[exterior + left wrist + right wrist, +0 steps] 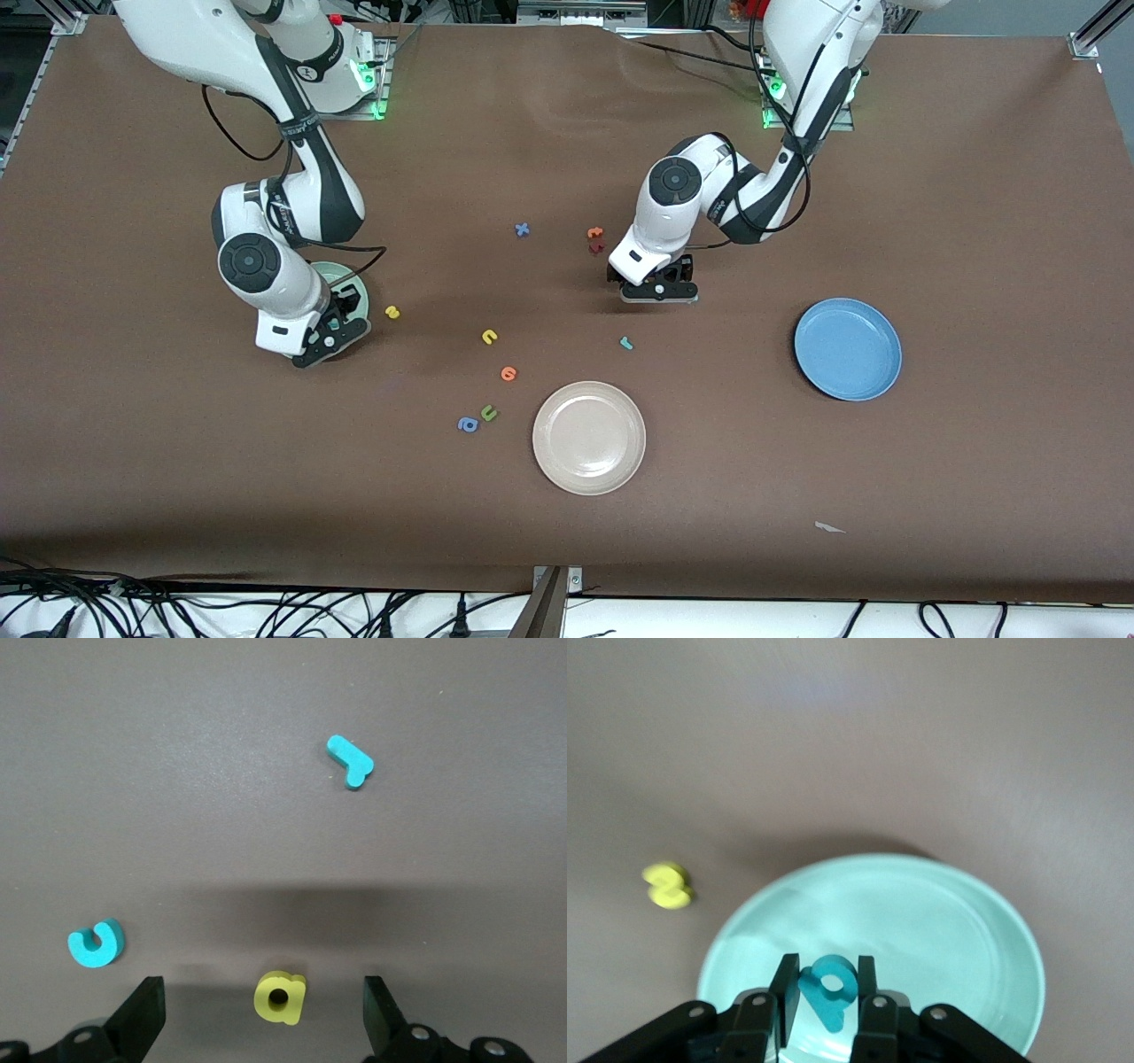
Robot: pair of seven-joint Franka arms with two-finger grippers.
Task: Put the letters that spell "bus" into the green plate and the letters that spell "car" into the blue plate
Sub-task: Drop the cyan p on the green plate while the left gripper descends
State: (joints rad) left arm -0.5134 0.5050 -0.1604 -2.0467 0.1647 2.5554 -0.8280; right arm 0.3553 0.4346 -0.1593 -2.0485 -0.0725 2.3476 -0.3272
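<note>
Right gripper (824, 997), clamped on the teal b (830, 989), hovers over the green plate (957, 930); left gripper (264, 1014), fingers apart, should straddle the yellow a (280, 997) squarely

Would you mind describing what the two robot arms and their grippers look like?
Both arms are glossy white with dark grey joint sections and round dark caps at the joints. Thin black cables loop along each arm, and green lights glow at both bases. The left gripper and right gripper are black, with flat black fingers fixed by small silver screws.
</note>
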